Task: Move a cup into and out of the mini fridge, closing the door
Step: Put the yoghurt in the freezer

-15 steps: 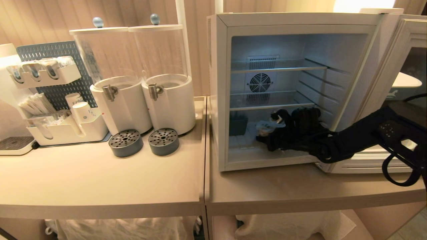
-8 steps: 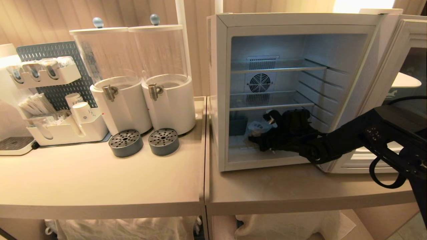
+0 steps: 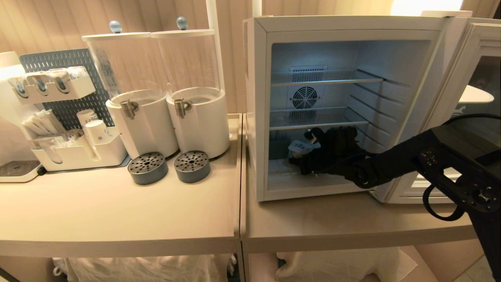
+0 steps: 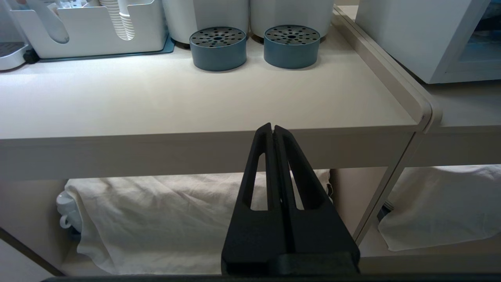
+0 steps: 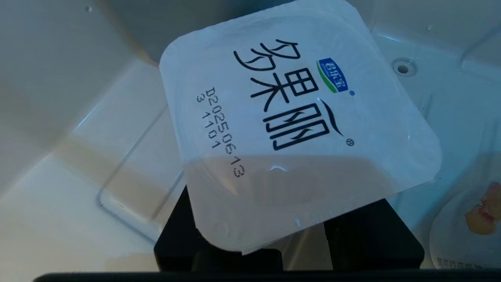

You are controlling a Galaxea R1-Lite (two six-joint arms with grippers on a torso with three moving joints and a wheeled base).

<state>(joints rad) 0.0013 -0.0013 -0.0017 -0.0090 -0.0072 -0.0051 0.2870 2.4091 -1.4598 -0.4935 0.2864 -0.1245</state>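
The left gripper (image 4: 273, 131) hangs below the table (image 4: 195, 102) edge, its jaws clenched together on nothing. Further right, the mini fridge (image 3: 258, 109) stands with the door (image 3: 475, 78) swung wide. Inside its bottom compartment the right gripper (image 3: 303, 152) grasps the foil-lidded cup (image 5: 297, 117) between its jaws.

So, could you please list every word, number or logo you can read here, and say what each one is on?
"多果丽": large black characters on the cup's foil lid, held in the right gripper.
"D2025 06 13": date stamp on the same lid.
"3 1101": second stamped line beside it.
Blue and green logo on the lid: characters too small to read.
Second cup beside it: print unreadable.
Paper cups by the dispensers: marks too small.
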